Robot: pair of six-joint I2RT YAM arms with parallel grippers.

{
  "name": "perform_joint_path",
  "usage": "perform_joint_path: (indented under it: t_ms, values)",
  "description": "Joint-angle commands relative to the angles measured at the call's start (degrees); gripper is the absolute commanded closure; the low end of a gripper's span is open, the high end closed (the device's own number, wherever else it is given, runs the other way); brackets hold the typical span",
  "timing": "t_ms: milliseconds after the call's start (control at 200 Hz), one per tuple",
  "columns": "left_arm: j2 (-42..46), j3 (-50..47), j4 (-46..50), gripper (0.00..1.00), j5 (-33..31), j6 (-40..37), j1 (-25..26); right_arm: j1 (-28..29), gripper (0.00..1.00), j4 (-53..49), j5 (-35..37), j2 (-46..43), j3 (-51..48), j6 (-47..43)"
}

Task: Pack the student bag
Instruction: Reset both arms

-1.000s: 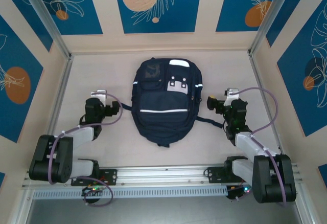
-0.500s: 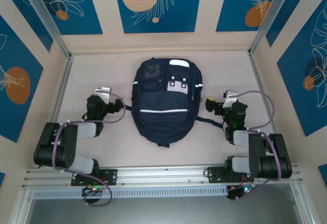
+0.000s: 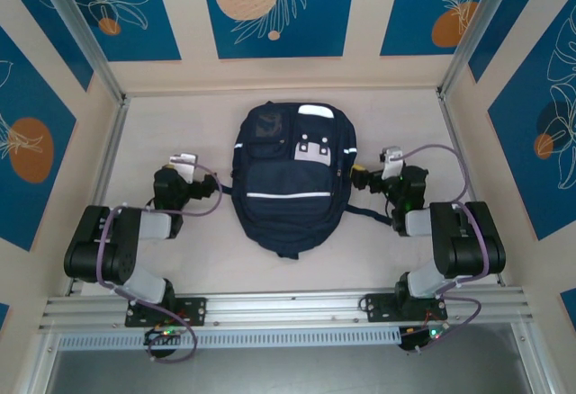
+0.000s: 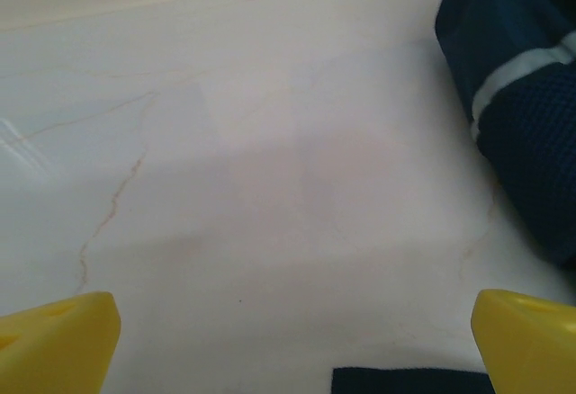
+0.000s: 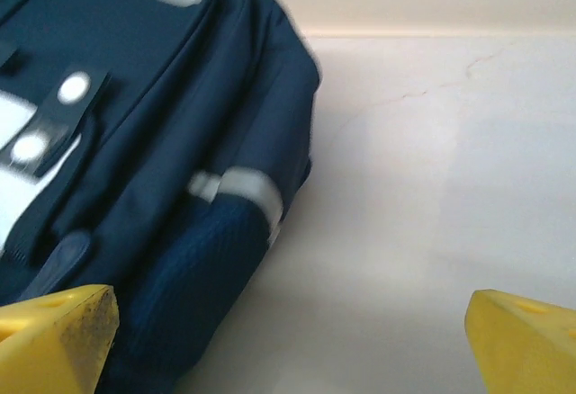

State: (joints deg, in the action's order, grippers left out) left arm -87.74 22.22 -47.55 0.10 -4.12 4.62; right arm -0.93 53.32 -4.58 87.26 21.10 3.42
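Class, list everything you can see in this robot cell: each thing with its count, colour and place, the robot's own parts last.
student bag: one, dark navy with pale stripes, lying in the middle of the table between the arms
table: one, cream, under everything
wall panels: several, blue with orange discs, around the table
rail: one, silver, near edge, carrying both arm bases
left hand: one, yellow fingertips, open, over bare table left of the bag
right hand: one, yellow fingertips, open, beside the bag's right side

matt navy woven cloth covers the student bag [image 3: 288, 223], its stripes [image 3: 288, 195] a reflective silver-grey; the table [image 3: 180, 115] is smooth, pale and faintly veined; the left gripper [image 4: 292, 340] has matt yellow plastic fingertips [image 4: 58, 340].
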Motion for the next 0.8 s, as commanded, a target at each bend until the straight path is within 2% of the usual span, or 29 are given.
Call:
perform_joint_path:
  t_ms: [0,140,240,285,365,405,450,520,795]
  values:
    - [-0.60,1.25,0.37,0.00,-1.11,1.31,-1.01,-1.20,0.01,-5.48,1.68,0.53,2.45,2.18]
    - [-0.45,1.05,0.27,0.00,-0.15,1.75,-1.52,-1.09,0.01,-6.54,3.70,0.39,2.79,2.80]
    - [-0.19,-0.91,-3.29,0.00,-6.00,4.00,-1.47,-0.74,0.01,-2.52,10.43,-0.13,0.28,5.16]
    - [-0.20,-0.76,-2.83,0.00,-6.75,4.12,-1.46,-0.74,0.01,0.07,12.62,-0.41,-1.43,6.13]
    - [-0.31,-0.45,-2.55,0.00,-7.42,3.74,-1.05,-0.78,0.01,2.50,10.93,-0.22,-2.42,5.19]
    - [-0.41,0.29,-1.20,0.00,-6.58,2.45,-0.34,-0.83,0.01,0.27,6.51,-0.10,-1.22,3.25]
    - [-0.58,0.86,-0.27,0.00,-2.49,0.54,-0.04,-0.27,0.01,-5.54,0.09,0.45,2.28,0.31]
    - [-0.51,0.80,-0.41,0.00,-2.48,0.50,0.03,-1.60,0.01,-4.85,0.40,0.78,2.29,2.26]
    - [-0.53,1.14,0.36,0.00,-0.80,1.27,-1.02,1.10,0.01,-5.25,7.90,0.11,1.97,1.42]
